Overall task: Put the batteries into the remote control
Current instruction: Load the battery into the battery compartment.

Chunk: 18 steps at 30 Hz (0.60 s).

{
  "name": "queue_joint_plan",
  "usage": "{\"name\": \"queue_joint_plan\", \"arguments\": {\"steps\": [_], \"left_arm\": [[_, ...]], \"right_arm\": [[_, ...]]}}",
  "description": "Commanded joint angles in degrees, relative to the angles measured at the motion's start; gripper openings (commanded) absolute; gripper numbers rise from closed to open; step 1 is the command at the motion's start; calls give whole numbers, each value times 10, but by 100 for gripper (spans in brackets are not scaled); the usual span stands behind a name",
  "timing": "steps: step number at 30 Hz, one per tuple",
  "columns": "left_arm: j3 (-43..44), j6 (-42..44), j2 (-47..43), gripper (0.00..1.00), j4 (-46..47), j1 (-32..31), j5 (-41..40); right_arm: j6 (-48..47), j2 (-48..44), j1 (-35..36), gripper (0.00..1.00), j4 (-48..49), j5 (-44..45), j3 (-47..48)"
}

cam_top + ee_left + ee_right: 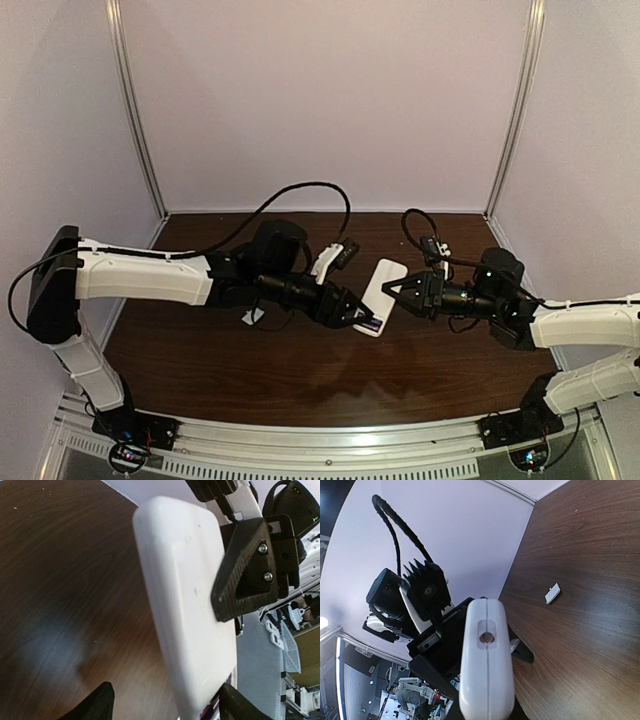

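The white remote control (pixel 385 288) hangs above the table, plain back up, with my right gripper (pixel 401 293) shut on its right edge. In the left wrist view the remote control (pixel 185 595) fills the middle, with a black finger (pixel 245 572) of the right gripper pressed on it. My left gripper (pixel 167 706) stands open around the remote's lower end, its left finger well off the casing. A purple and red bit of the batteries (pixel 212 711) shows at that end, also visible from above (pixel 368 323). The right wrist view shows the remote (pixel 486 670) end-on, hiding the right gripper (pixel 487 709).
A small white battery cover (pixel 552 593) lies loose on the dark wooden table (pixel 300 380), seen from above (pixel 254 316) under the left arm. Pale walls close the table at the back and both sides. Black cables loop over both wrists.
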Motion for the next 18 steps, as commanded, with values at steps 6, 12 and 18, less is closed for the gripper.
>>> {"name": "queue_joint_plan", "arguments": {"steps": [6,12,18], "left_arm": [[-12,110,-113,80,-148,65,-155],[-23,71,-98,74,-282,118,-299],[-17,74,-53,61,-337,156,-350]], "right_arm": [[-37,-32,-14,0,-60,-5,14],[-41,-19,-28,0,-59,-14,11],[-69,1,-38,0,-91,-16,20]]}}
